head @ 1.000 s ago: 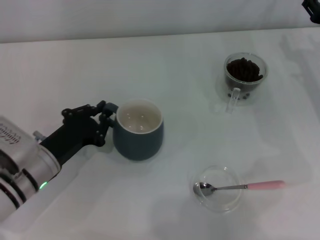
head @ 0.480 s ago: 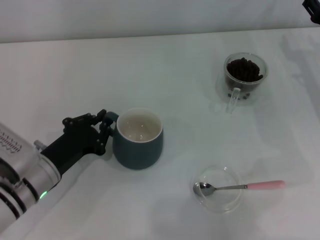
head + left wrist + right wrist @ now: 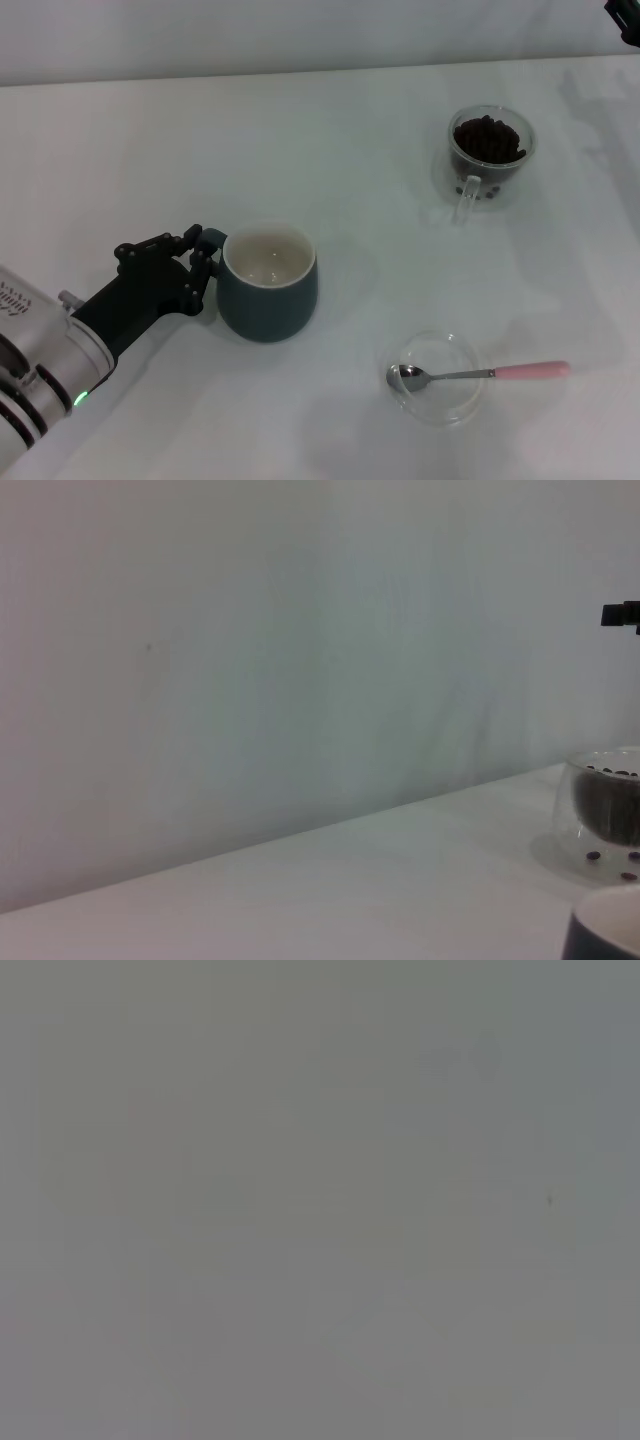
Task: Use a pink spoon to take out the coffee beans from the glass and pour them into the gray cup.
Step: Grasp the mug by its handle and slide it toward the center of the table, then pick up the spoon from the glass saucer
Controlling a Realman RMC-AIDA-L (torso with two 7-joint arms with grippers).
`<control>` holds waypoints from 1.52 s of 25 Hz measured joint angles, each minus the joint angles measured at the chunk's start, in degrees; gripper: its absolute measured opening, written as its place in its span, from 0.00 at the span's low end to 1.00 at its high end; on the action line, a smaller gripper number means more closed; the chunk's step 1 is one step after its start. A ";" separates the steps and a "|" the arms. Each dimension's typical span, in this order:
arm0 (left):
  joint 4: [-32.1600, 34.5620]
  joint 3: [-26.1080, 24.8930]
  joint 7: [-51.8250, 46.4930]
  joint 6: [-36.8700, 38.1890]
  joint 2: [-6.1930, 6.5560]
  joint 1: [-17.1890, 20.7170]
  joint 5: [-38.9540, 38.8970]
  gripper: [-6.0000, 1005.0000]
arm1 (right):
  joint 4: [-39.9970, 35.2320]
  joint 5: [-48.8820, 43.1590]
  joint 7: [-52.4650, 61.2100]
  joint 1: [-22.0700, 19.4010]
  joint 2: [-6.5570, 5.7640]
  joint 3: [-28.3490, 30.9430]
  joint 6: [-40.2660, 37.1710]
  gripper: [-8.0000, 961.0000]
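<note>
The gray cup (image 3: 268,290) stands on the white table at the left of centre, its cream inside empty. My left gripper (image 3: 200,262) is shut on the cup's loop handle on its left side. The cup's rim also shows in the left wrist view (image 3: 605,932). The glass (image 3: 490,150), heaped with coffee beans (image 3: 488,138), stands at the far right with its clear handle toward me; it also shows in the left wrist view (image 3: 603,815). The pink spoon (image 3: 482,374) lies at the front right, its metal bowl resting in a shallow clear dish (image 3: 435,395), handle pointing right. Only a dark bit of my right arm (image 3: 625,20) shows at the top right corner.
The table's back edge meets a pale wall (image 3: 300,35) at the far side. The right wrist view shows only a plain grey surface.
My left gripper has drawn the gray cup by its handle toward me and slightly to the left. The glass, the spoon and the dish have not moved.
</note>
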 joint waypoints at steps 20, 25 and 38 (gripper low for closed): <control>0.03 -0.22 -0.02 -0.75 0.23 2.40 -3.76 0.48 | -0.46 0.00 0.06 0.08 -0.17 0.51 -0.03 0.87; 0.26 -0.21 -0.01 -3.04 0.28 4.06 -3.87 0.73 | -0.67 0.03 0.68 0.04 -0.19 0.59 0.01 0.87; 0.57 -13.93 0.02 -15.34 0.02 13.28 -4.69 0.89 | -1.75 -0.59 11.24 -3.95 -0.76 2.04 -0.74 0.87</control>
